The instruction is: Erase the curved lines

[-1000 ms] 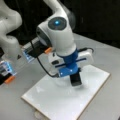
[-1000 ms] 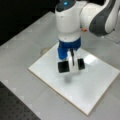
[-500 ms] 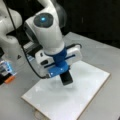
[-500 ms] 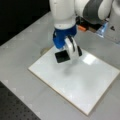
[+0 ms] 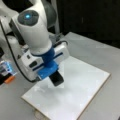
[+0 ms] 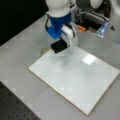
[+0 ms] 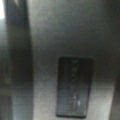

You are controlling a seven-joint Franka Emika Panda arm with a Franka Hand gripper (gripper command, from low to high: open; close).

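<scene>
Your blue gripper [image 5: 56,77] pinches the black rectangular eraser block [image 6: 58,46] over the flat white board [image 6: 75,75]; it looks light and stiff, best held by its sides.

The curve lines cannot be made out in both front views. The white board [image 5: 82,87] [image 6: 82,75] shows only a plain, glossy face, and the patch beneath the black eraser block [image 5: 57,79] [image 6: 58,46], near the board's edge, is hidden.
</scene>
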